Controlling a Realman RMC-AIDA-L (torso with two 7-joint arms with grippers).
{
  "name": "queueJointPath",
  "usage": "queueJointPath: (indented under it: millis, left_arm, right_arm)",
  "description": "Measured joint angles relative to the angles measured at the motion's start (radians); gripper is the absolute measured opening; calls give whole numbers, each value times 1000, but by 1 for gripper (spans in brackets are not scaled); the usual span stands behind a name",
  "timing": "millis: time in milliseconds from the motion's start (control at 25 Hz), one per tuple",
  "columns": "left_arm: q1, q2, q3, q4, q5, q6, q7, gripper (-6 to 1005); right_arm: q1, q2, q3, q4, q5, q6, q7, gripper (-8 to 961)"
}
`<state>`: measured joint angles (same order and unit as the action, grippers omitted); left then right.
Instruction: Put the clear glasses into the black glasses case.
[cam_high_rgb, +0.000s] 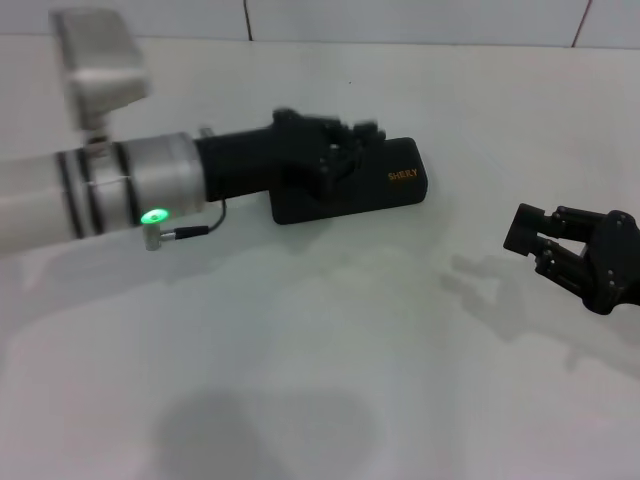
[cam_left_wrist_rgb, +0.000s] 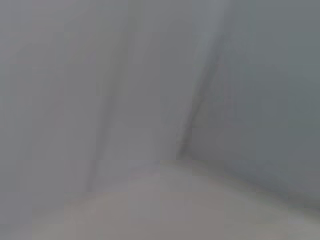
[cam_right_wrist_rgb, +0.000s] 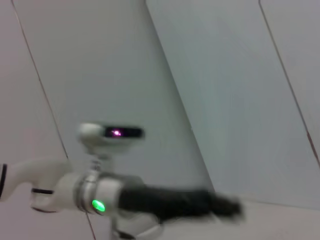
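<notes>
I am reaching my left gripper (cam_high_rgb: 335, 150) over the black glasses case (cam_high_rgb: 385, 190), hanging above the case's rear edge and the end away from its orange lettering (cam_high_rgb: 403, 176), so close that black is running into black and I cannot tell what this pincer, nearly shut, is most likely holding. My left wrist camera is showing only blurred grey wall, so it is giving me no help here.

The clear glasses are not showing anywhere around the case in the head view. I cannot tell whether they are lying under my left gripper, sitting in it, or resting inside the case, nor whether the lid is up or down.

The case is lying with its long axis crosswise in front of me, the lettered end pointing toward my right gripper (cam_high_rgb: 535, 245). That one is waiting well apart from the case, off its lettered end and nearer to me, jaws spread and holding nothing.

So I am judging that the left arm is the one in place: whatever is coming next is turning on it working nearly level over the case along that crosswise axis, keeping the glasses' width lined up with the case's length
</notes>
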<state>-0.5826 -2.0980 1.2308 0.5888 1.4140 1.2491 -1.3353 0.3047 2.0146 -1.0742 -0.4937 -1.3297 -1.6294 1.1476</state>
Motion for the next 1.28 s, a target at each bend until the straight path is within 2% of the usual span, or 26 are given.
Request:
queueJointPath:
  millis: [160,360,520,640,800,920,1080,1280]
  left_arm:
    - [127,4,-1,80,-171,214,164,110]
    - [230,20,-12,134,-180,334,177,112]
    - [311,23,-13,208,-94,366,174,269]
    - [367,21,-13,270,-35,370,172,388]
    - [408,21,-15,309,-1,374,172,549]
    - [411,26,-15,305,1,390,171,785]
    - [411,25,-15,306,11,407,171,871]
    - [410,27,-15,307,19,428,169,893]
  right_arm:
    - [2,-6,20,-13,-3,-3,0,334]
    - [7,-43,29,-67,-10,-63,3,340]
    - [27,-74,25,-147,-35,-97,67,344]
    - [53,-83,29,-213,-101,-101,142,347]
    - [62,-62,30,-310,-181,-99,185,491]
    - [60,-41,31,-360,-227,-96,184,609]
    - [70,-16,27,-402,-295,-103,178,793]
    - [75,-2,16,-422,-334,-99,176,799]
